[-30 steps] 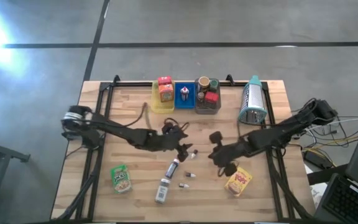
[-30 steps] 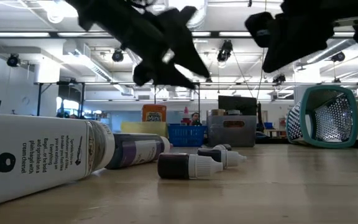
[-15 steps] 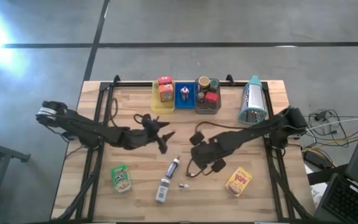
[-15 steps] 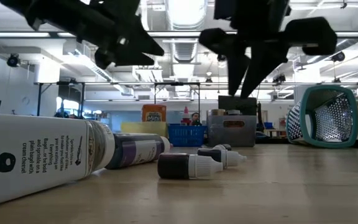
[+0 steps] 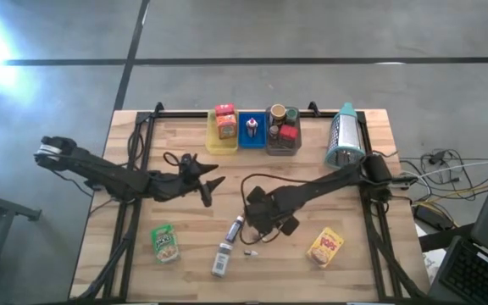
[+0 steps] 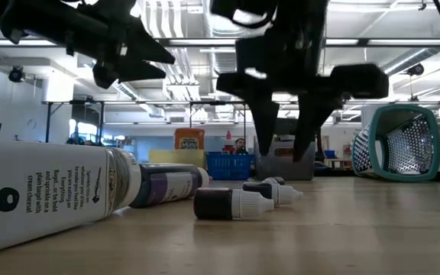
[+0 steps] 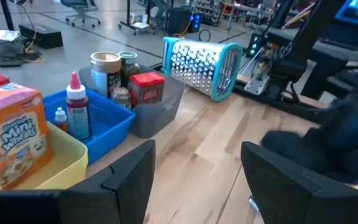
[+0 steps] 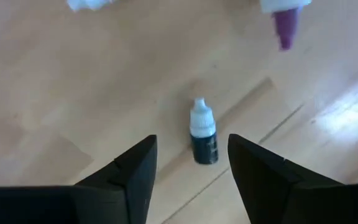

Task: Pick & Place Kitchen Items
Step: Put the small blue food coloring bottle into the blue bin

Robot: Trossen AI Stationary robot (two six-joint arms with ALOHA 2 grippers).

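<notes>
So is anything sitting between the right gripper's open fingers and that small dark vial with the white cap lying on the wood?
Nothing visible. The right gripper hangs open above the small dark white-capped vial, with a purple-tipped bottle and another small white thing near it on the wood.

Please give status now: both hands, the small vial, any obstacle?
Right hand open, above small dark vial, not touching. Left hand open, empty, waiting near the trays. Purple-tipped bottle lies beside vial, apart from it; nothing between fingers and vial.

Small dark white-capped vial (image 8: pixel 203 139) flat on wood, bottles (image 5: pixel 235 229) beside.
</notes>
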